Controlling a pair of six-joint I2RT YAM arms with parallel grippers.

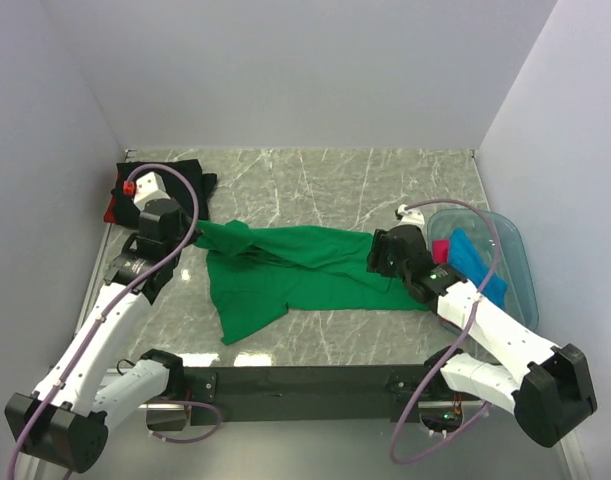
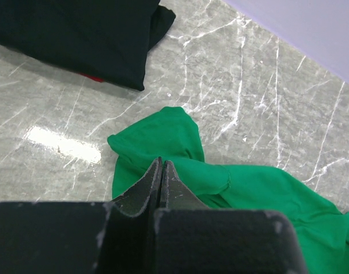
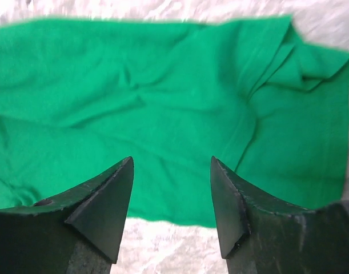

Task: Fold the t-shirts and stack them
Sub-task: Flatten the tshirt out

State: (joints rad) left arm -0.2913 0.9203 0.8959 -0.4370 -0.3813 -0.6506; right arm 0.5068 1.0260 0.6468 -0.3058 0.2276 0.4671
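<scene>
Bright, even overhead light, soft shadows. Glare streaked the worktop (image 2: 63, 145) at nine o'clock, left wrist view; right wrist view blurred toward twelve.

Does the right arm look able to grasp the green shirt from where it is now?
Probably yes. The right gripper hangs open just above the green shirt, near its edge, and nothing lies between them.

**Robot lab test cell**

Plain pale walls (image 1: 285, 70) box in a marble-patterned table (image 1: 365, 180) on three sides. Along the bottom of the frame, a left arm (image 1: 105, 330) and a right arm (image 1: 485, 330), both white and trailing purple cables (image 1: 196, 215), are bolted to a black rail (image 1: 305, 382).
</scene>
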